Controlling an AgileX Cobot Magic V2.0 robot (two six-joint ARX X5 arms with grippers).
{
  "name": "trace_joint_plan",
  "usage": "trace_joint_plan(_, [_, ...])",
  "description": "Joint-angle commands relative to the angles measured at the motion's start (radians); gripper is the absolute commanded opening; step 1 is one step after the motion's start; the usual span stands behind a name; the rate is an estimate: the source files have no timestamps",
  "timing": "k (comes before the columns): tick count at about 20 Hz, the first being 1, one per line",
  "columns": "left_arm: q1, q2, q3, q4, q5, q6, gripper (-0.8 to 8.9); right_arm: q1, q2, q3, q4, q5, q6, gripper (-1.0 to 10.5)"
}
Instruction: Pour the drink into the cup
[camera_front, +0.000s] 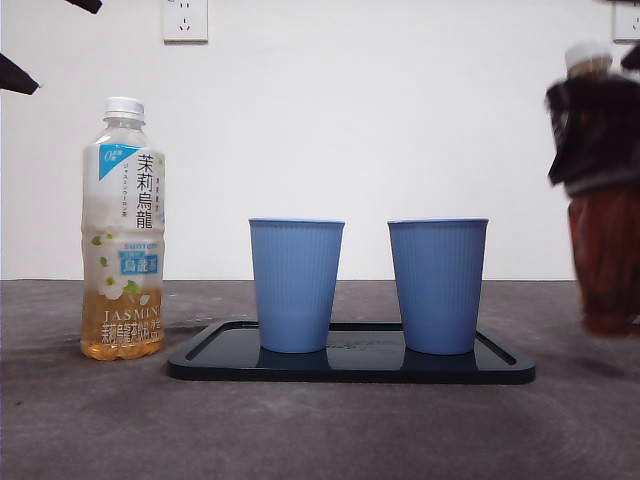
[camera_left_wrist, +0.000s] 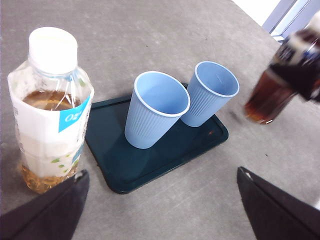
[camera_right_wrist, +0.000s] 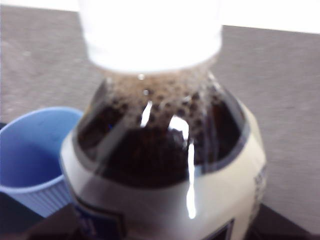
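A dark drink bottle (camera_front: 605, 262) with a white cap hangs blurred at the far right, to the right of the tray. My right gripper (camera_front: 597, 140) is shut around its upper part. The bottle fills the right wrist view (camera_right_wrist: 160, 145), with foam under the cap. Two empty blue cups, left (camera_front: 295, 285) and right (camera_front: 438, 285), stand on a black tray (camera_front: 350, 366). The right cup's rim shows beside the held bottle (camera_right_wrist: 30, 155). My left gripper (camera_left_wrist: 160, 210) is open and empty, above the table near a jasmine tea bottle (camera_left_wrist: 50, 115).
The capped jasmine tea bottle (camera_front: 122, 230) stands upright left of the tray. The left arm shows only as two black tips (camera_front: 15, 75) at the top left. A wall socket (camera_front: 185, 18) is on the white wall behind.
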Motion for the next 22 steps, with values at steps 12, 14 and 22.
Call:
trace_joint_plan(12, [-0.003, 0.006, 0.018, 0.008, 0.005, 0.006, 4.67, -0.106, 0.306, -0.01, 0.506, -0.113, 0.018, 2.0])
trace_joint_plan(14, [-0.003, 0.006, 0.018, 0.009, 0.005, 0.006, 4.68, -0.109, 0.341, -0.01, 0.553, -0.123, 0.004, 2.0])
trace_joint_plan(22, [-0.003, 0.006, 0.018, 0.01, 0.005, 0.006, 4.67, -0.117, 0.43, -0.01, 0.655, -0.139, 0.003, 2.0])
